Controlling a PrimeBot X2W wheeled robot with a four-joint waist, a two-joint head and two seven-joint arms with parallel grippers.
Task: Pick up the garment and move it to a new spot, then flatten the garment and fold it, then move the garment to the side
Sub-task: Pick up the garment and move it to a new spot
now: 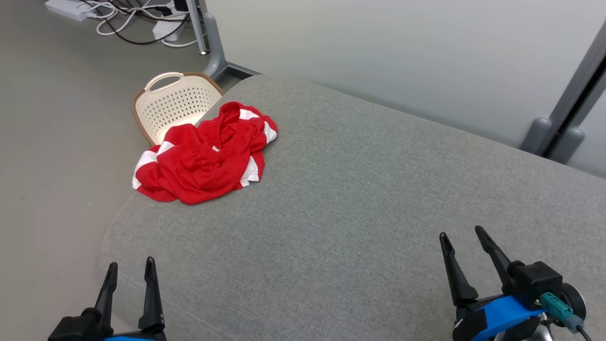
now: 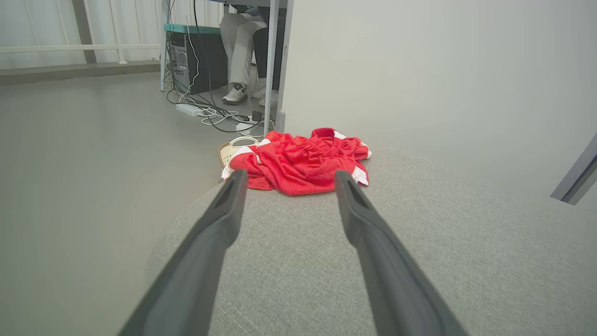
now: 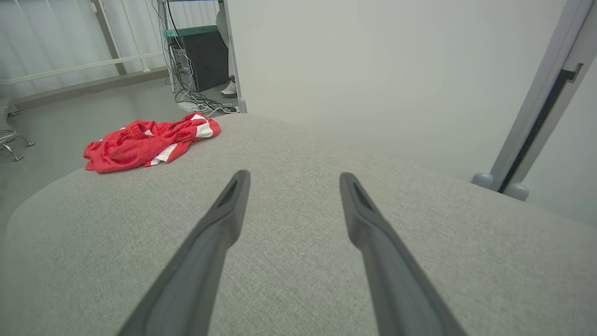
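Note:
A crumpled red garment (image 1: 203,156) with white stripes lies bunched at the far left corner of the grey fabric surface (image 1: 360,199). It also lies straight ahead in the left wrist view as the garment (image 2: 303,161), and at the upper left in the right wrist view as the garment (image 3: 144,144). My left gripper (image 1: 131,267) stands open at the near left edge, well short of the garment, with nothing between its fingers. My right gripper (image 1: 463,234) stands open at the near right, far from the garment, also holding nothing.
A cream perforated basket (image 1: 175,104) stands on the floor just beyond the garment. Cables and power strips (image 1: 128,19) lie on the floor by a desk leg, where a seated person's legs (image 2: 240,46) show. A pale wall (image 1: 402,57) runs behind the surface.

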